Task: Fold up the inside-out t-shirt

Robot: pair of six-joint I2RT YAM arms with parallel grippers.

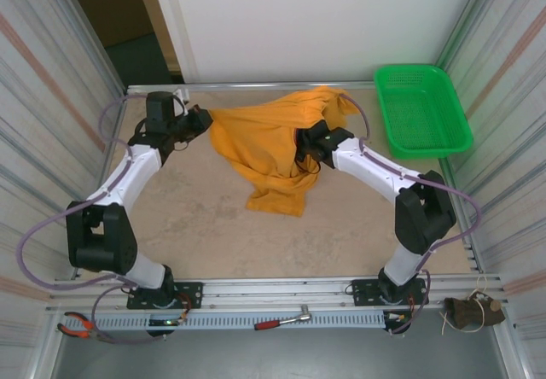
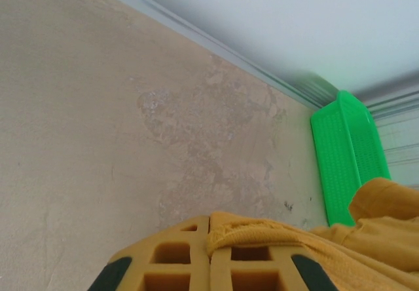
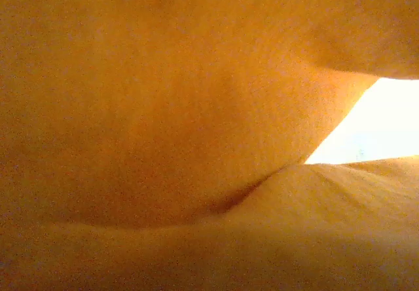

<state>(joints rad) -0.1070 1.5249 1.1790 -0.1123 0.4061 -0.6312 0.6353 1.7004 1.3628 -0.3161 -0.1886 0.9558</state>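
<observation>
two arms hold an orange-yellow t-shirt [image 1: 264, 144] up off the far half of the surface [image 1: 205, 225], the cloth tented between them and its lower part trailing down to rest on the surface nearer the bases. the left fingers [image 1: 205, 120] are closed tight on an edge of the garment at its left end; the left wrist view shows a hem pinched between the two pads. the right fingers [image 1: 305, 142] are closed too and buried in the cloth at the shirt's right side, apparently gripping a fold, though fabric wraps around them and hides the exact hold. a green basket [image 1: 422, 110] sits well apart at the far right corner.

the work looks to be at an early stage: the shirt is bunched and lifted, not spread, and no fold shows. the step in hand appears to be opening out or righting the garment. the next move likely calls for letting go with the left fingers while the right keep their hold; the cloth still has to be laid flat onto the surface before any fold can begin.
</observation>
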